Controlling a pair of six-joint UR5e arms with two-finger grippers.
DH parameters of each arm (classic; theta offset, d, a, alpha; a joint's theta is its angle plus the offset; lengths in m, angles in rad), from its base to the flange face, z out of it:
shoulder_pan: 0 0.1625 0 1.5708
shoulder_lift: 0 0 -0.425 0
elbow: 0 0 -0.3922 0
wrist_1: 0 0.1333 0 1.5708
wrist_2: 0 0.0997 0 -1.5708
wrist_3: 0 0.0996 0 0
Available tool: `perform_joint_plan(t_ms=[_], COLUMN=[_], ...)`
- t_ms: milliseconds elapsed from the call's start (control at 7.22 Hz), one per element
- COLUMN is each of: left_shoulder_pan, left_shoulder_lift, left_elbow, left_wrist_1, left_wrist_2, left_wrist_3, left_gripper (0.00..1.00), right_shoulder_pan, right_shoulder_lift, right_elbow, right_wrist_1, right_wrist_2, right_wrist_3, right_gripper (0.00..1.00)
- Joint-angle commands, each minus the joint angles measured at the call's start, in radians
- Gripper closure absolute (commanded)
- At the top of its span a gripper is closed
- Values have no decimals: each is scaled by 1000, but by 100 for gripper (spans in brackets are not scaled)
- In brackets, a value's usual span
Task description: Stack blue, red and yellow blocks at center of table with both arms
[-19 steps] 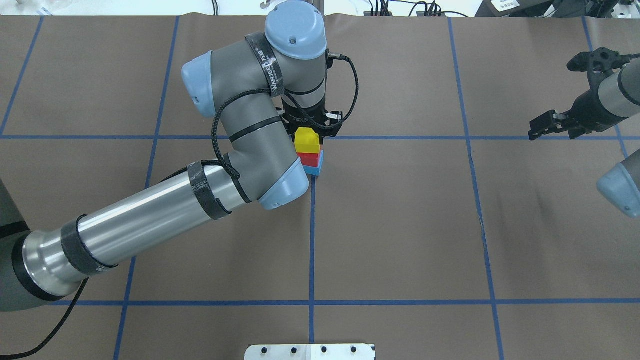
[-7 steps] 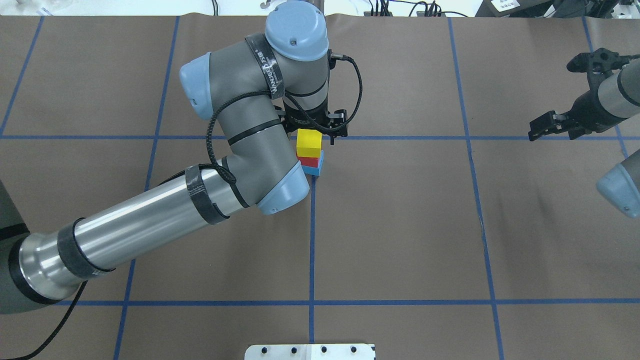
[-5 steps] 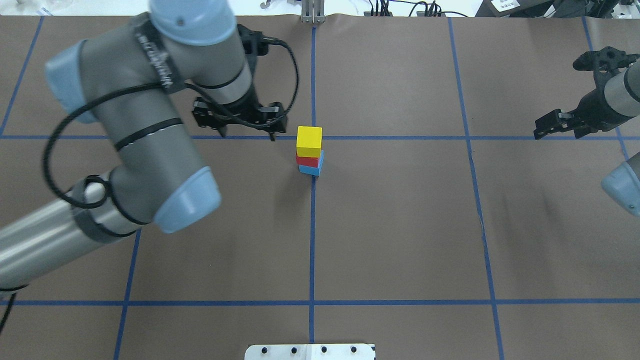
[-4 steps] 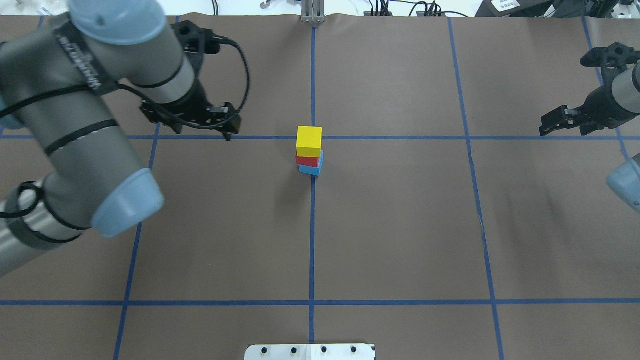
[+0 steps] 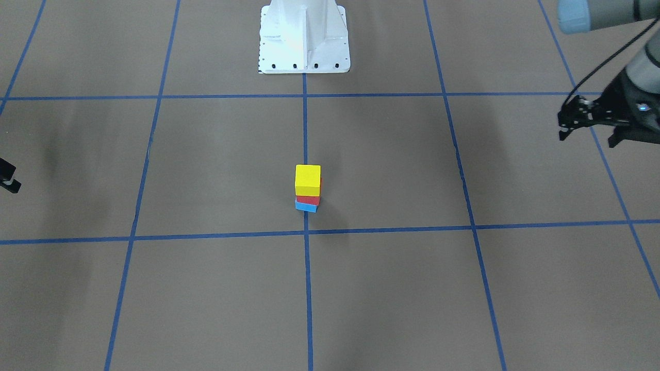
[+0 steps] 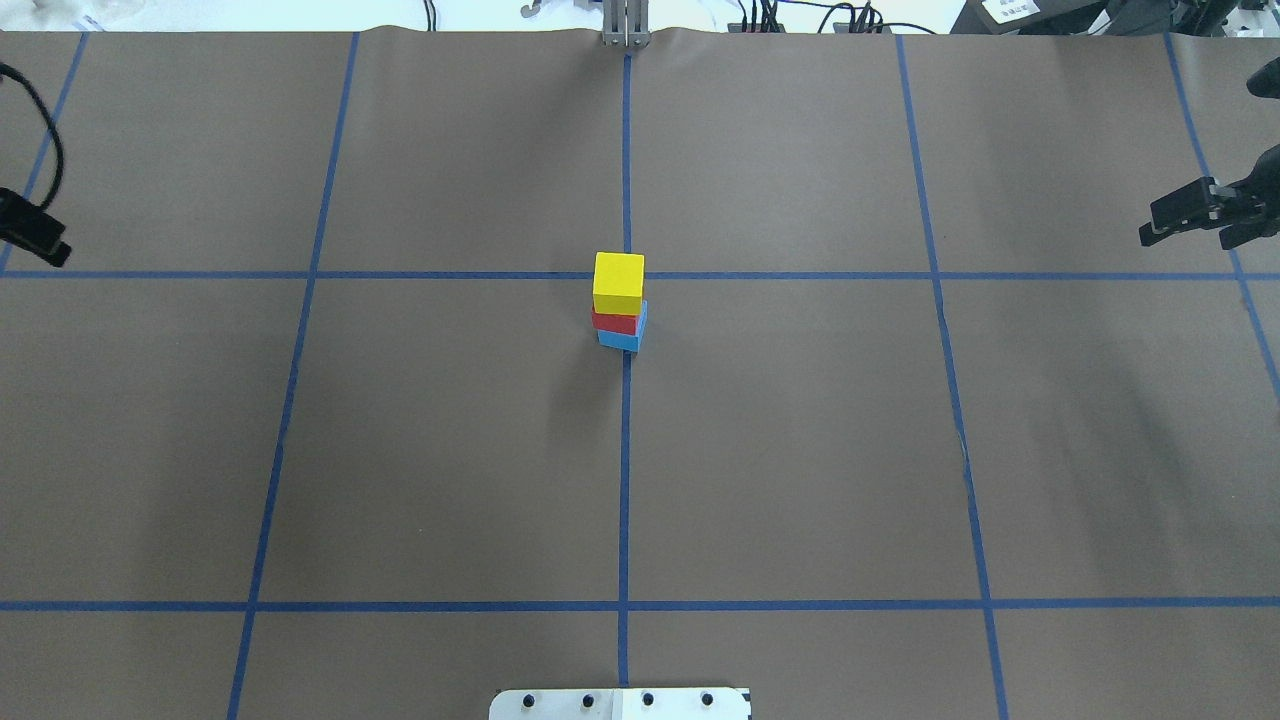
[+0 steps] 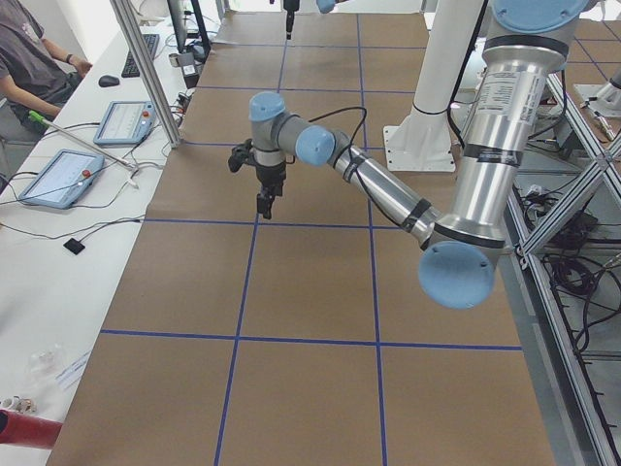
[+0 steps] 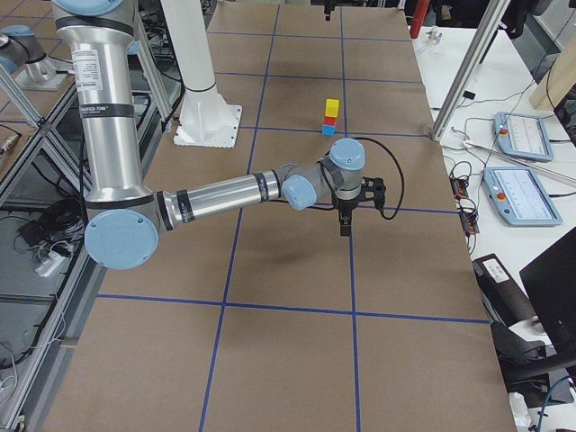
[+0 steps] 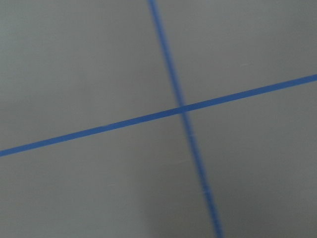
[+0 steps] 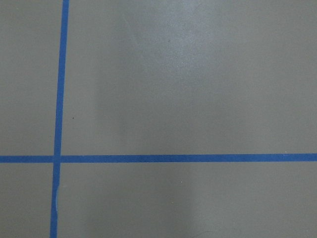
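A yellow block [image 6: 618, 282] sits on a red block [image 6: 615, 322], which sits on a blue block [image 6: 622, 342], as one stack at the table's centre. The stack also shows in the front view [image 5: 308, 179] and the right view [image 8: 331, 108]. My left gripper [image 6: 35, 238] is at the far left edge, far from the stack; in the front view [image 5: 588, 137] it looks open and empty. My right gripper [image 6: 1187, 238] is at the far right edge, open and empty. Both wrist views show only brown table and blue tape.
Blue tape lines [image 6: 625, 480] divide the brown table into squares. The white robot base plate [image 5: 304, 38] stands at the near edge. A metal post [image 6: 625, 20] stands at the far edge. Tablets [image 7: 60, 177] and a seated person [image 7: 29, 58] are beside the table.
My left gripper let go of the yellow block on top of the stack and the arm drew away to the far left. My right gripper moved a little further right.
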Motion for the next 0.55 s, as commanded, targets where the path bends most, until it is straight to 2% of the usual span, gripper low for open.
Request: perform_joint_plan(t_ms=[0,415], left_shoulder_pan=[-201,-251], left_shoulder_lift=[56,59], left_elbow=[155,198], left_wrist_1=[-57,-59], left_wrist_2=[-83,-112], left_wrist_3=[191,187], left_gripper=[1,1], right_shoulder_pan=[56,111], right_shoulder_lift=[0,0], right_elbow=[-44,-41], right_wrist_1=[3,1], right_wrist_2=[76,82], right_wrist_3=[-79,-90], right_gripper=[0,0])
